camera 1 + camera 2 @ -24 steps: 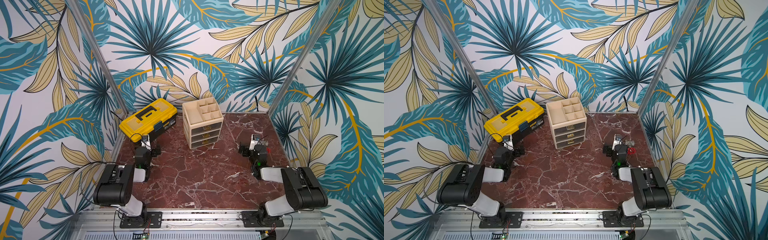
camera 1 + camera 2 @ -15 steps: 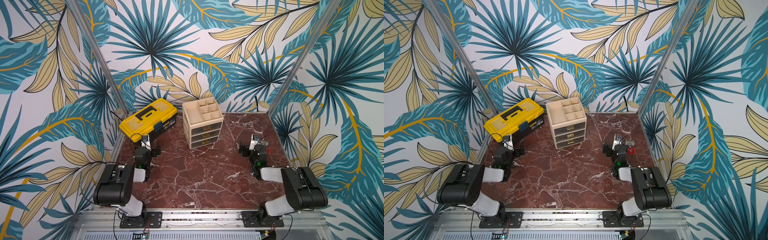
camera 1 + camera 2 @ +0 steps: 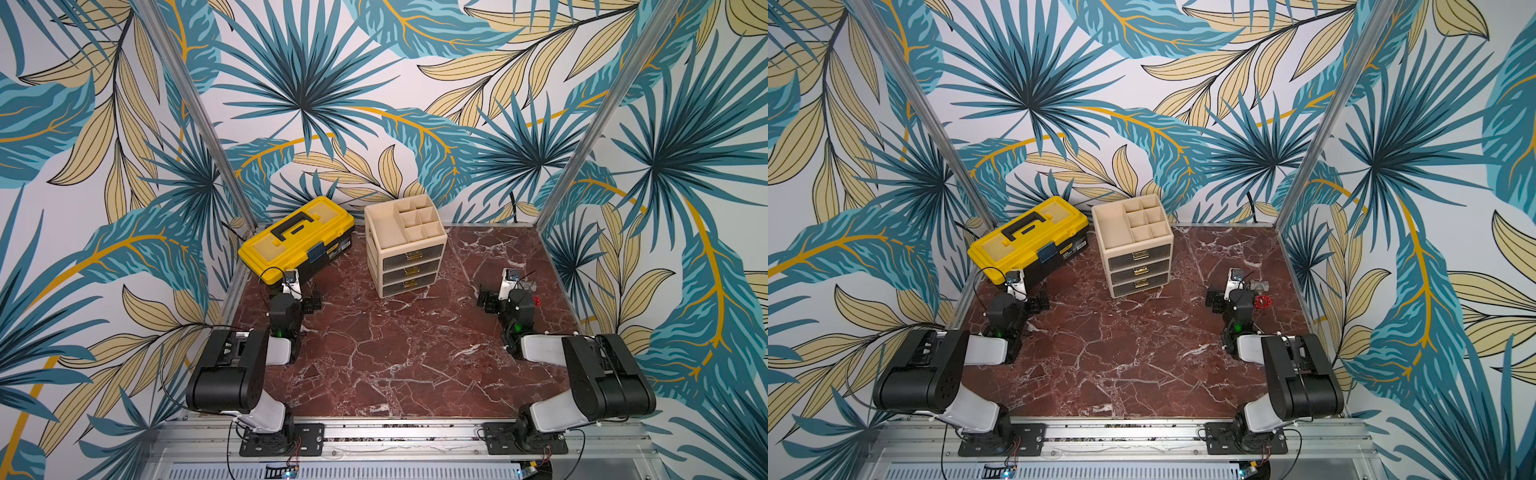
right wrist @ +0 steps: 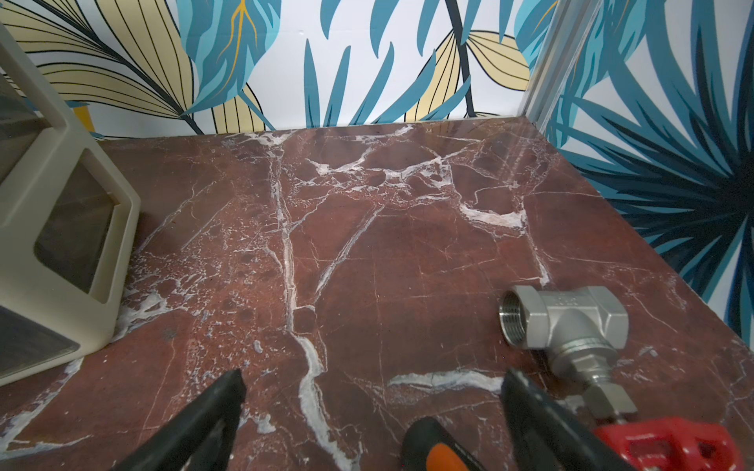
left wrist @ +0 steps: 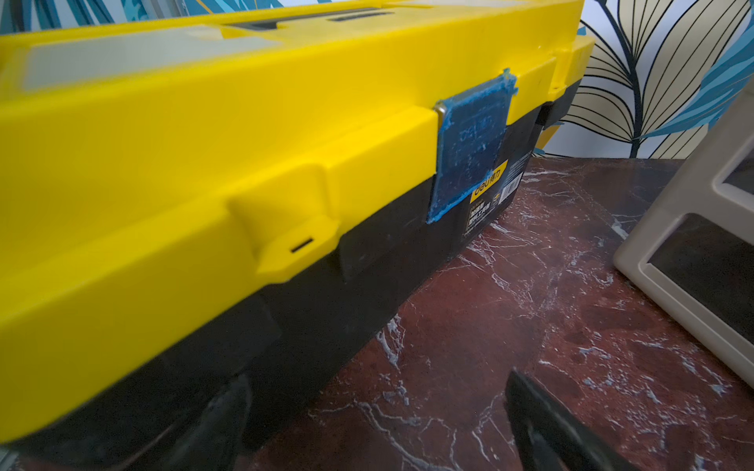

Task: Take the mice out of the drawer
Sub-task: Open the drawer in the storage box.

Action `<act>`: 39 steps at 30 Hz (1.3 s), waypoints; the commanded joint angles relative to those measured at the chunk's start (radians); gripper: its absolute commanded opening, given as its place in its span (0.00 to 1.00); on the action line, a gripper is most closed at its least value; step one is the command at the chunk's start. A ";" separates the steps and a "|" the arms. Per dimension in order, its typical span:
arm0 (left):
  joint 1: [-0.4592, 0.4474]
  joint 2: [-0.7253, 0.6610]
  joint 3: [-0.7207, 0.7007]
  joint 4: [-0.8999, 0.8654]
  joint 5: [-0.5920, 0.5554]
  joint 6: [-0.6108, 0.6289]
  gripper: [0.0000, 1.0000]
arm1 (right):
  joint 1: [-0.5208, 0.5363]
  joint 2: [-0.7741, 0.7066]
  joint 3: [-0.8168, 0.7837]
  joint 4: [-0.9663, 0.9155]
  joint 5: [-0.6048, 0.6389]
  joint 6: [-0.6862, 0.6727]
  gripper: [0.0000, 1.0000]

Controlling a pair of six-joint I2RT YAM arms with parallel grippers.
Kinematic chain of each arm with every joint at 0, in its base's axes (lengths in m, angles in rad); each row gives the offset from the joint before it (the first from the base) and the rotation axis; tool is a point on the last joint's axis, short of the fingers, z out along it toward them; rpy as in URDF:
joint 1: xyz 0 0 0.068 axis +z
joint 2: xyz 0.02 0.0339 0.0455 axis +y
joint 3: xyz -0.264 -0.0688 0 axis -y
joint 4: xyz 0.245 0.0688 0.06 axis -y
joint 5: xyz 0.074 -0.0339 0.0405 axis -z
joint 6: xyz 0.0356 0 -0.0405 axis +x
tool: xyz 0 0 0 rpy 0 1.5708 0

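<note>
No visible shift since a moment back: both arms folded low at the near corners, so no start made on the task yet. Left end effector [image 3: 308, 298] spread apart and empty, parked just beside the toolbox [image 3: 297, 237] at the far left corner of the table [image 3: 395, 357]. Right end effector [image 4: 373, 412] likewise spread wide, gripping nothing, low over bare table near the right edge, just beside a valve [image 4: 563, 322]. No mice in sight anywhere; presumably inside the drawer unit [image 3: 384, 235], near the middle of the far edge, all three drawers pushed in. Judged next: reaching a gold handle [image 3: 410, 271] and pulling a drawer out.

Drawer unit: boxy cream plastic frame, open compartments on top, smoked fronts too dark to show contents. Toolbox: glossy yellow lid, black base, blue latch. Valve: cast grey metal tee with threaded mouth and red handwheel. Something black and orange under the right wrist, possibly a tool handle, too cropped to tell. Table: polished red-brown marble look with white veins
</note>
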 commanded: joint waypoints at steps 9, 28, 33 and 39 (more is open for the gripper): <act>-0.201 -0.480 0.068 -0.479 -0.187 0.007 1.00 | 0.005 -0.446 0.180 -0.585 -0.046 0.166 1.00; -0.433 -0.286 0.961 -1.435 0.134 -0.221 1.00 | 0.149 -0.427 0.292 -0.511 -0.426 1.021 0.97; -0.448 -0.175 1.111 -1.524 0.153 -0.207 1.00 | 0.223 -0.305 0.329 -0.410 -0.420 1.081 0.90; -0.452 -0.080 1.226 -1.607 0.195 -0.202 1.00 | 0.309 -0.159 0.403 -0.337 -0.419 1.145 0.79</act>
